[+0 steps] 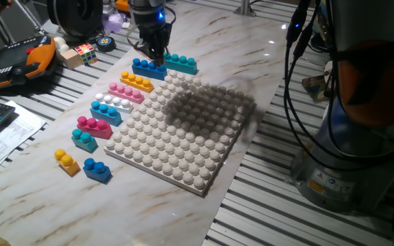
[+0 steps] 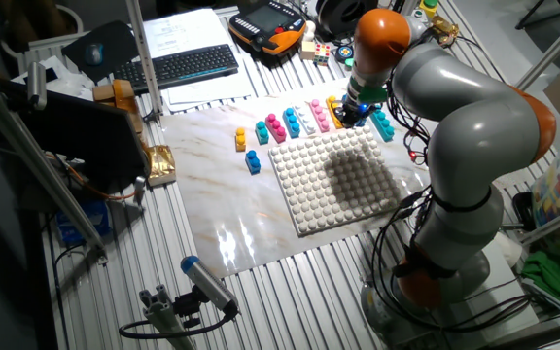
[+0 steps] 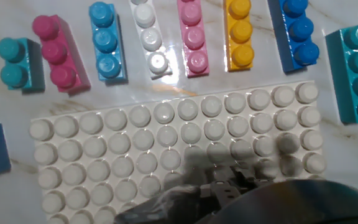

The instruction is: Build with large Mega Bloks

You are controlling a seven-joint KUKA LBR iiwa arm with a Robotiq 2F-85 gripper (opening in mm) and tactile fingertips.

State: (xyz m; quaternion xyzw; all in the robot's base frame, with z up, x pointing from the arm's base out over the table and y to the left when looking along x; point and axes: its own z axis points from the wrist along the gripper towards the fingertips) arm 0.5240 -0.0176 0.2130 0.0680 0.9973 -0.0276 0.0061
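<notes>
Hovering: gripper (image 1: 153, 56) is hanging over the blue brick (image 1: 149, 67), likely choosing it.
Grip: cannot tell.
Bricks: lying in a row beside the baseplate (image 1: 183, 137), within reach.

A lab — slatted metal bench (image 1: 265, 205), cables (image 1: 299, 82), keyboard (image 2: 191, 64).

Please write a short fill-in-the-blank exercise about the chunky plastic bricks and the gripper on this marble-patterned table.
1. The two-finger gripper hovers over the long ____ studded plastic brick.
2. The big white studded baseplate carries ____ bricks.
3. Between the light blue studded brick and the pink studded brick lies a ____ brick.
4. At the near end of the row, the small blue two-stud brick sits beside a small ____ brick.

Missing words: blue; no; white; yellow
</notes>
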